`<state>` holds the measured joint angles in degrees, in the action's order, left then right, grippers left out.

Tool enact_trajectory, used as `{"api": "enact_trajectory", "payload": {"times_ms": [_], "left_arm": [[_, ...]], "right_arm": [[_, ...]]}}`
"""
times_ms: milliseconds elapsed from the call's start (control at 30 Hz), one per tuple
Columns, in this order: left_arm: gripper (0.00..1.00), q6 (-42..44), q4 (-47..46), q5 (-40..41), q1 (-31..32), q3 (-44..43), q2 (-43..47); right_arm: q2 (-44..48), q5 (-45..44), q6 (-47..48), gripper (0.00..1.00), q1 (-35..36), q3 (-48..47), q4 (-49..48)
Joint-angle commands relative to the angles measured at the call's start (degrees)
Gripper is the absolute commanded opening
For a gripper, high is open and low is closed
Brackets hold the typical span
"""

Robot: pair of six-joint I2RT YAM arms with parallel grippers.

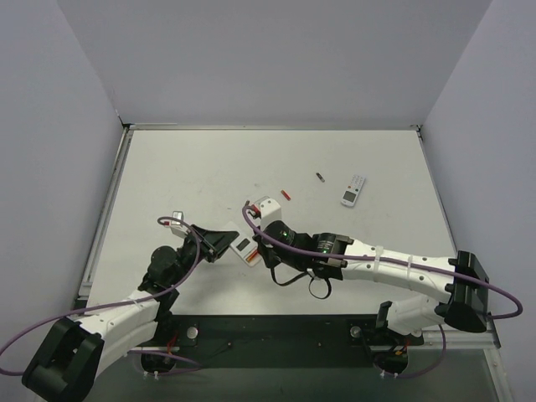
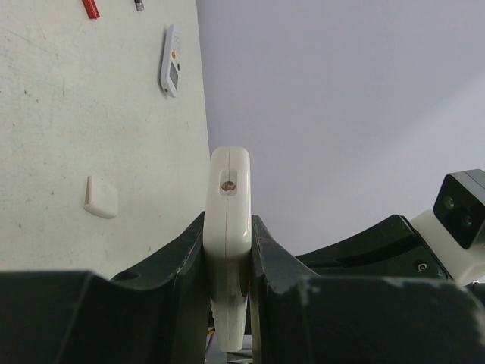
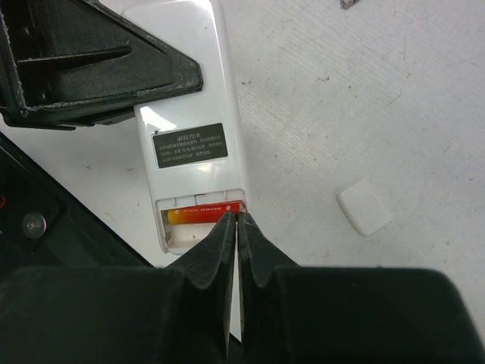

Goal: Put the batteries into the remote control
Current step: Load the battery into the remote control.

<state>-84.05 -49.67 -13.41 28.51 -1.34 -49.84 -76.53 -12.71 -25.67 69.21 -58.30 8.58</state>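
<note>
The table (image 1: 209, 167) is carrying everything. The left gripper (image 2: 229, 226) is clamping the remote control (image 3: 193, 114) by its white sides, jaws partly apart. The right gripper (image 3: 237, 221) is hanging over the remote control's open bay, fingers pressed fully together, gripping nothing. A white-faced remote (image 1: 353, 190) is lying well apart from the remote control, and a white cover (image 3: 365, 206) is lying apart from it. One seated battery (image 3: 198, 215) is resting in the bay, touching those tips. A loose battery (image 1: 286, 195) is lying apart from the remote control.

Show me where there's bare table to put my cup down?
The far-left table is bare, between the wall and the red battery. Crowded: the middle, where the left end effector and right end effector meet at the remote control.
</note>
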Motion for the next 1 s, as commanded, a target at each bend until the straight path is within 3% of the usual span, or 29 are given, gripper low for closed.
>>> {"api": "enact_trajectory", "payload": {"times_ms": [0, 433, 667, 967], "left_arm": [[0.0, -2.17, -10.61, 0.93, 0.14, 0.11, 2.12], [0.0, -1.29, -12.91, 1.02, 0.14, 0.47, 3.61], [0.0, 3.88, -4.94, 1.36, 0.14, 0.47, 5.72], [0.0, 9.17, -0.25, 3.04, -0.3, 1.34, 5.9]], "right_arm": [[-3.18, 6.29, -1.22, 0.0, 0.4, -2.16, 0.47], [-5.47, 8.67, -1.93, 0.0, -0.57, -2.78, 1.27], [-2.58, 11.39, 2.28, 0.0, -0.48, -3.57, -0.49], [4.89, 12.98, 4.4, 0.26, -1.96, -3.75, 1.08]]}}
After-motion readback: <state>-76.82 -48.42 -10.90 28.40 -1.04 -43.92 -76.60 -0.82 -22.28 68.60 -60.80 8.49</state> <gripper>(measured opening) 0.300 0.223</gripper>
